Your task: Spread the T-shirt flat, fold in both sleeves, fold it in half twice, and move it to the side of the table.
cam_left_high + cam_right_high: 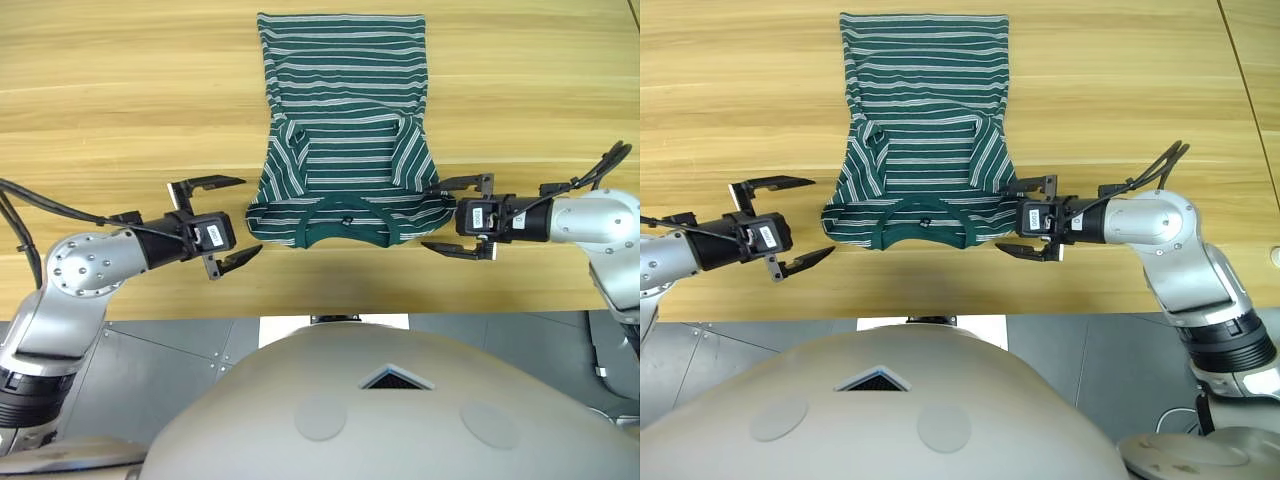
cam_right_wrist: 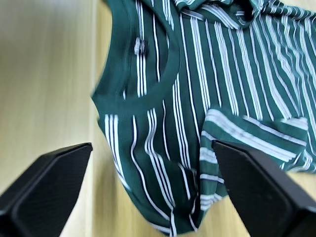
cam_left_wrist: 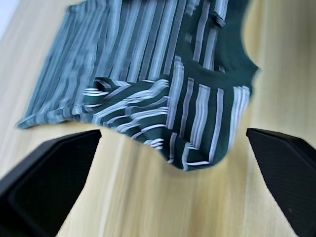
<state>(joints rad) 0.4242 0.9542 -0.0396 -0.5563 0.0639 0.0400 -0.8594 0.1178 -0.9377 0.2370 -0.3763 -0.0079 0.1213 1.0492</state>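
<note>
Near edge of the table (image 1: 120, 110): both arms are low over the wood, one on each side of the T-shirt (image 1: 345, 140), pointing inward at it.

Left gripper (image 1: 250, 216): fingers (image 3: 49, 173) spread wide, nothing between them. It sits just beside the shirt's left shoulder corner with a strip of bare wood in between. The left wrist view looks across that gap at the shoulder and folded sleeve.

Right gripper (image 1: 428, 218): fingers (image 2: 256, 187) also spread wide, holding nothing. The tips sit right at the shirt's right shoulder corner, and the far tip overlaps the fabric edge in the head views. Can't tell if it's touching the cloth or is just above it.

T-shirt: dark green with white stripes, lying around table centre, with the collar (image 1: 345, 215) toward the robot.

Further out, both sleeves are folded in over the chest: left sleeve (image 1: 285, 150) and right sleeve (image 1: 412, 152), each angled toward the middle. There is some rumpling at the folds.

Farthest: the body runs away from the robot and narrows slightly. The hem (image 1: 340, 18) is straight near the far side of the table.
</note>
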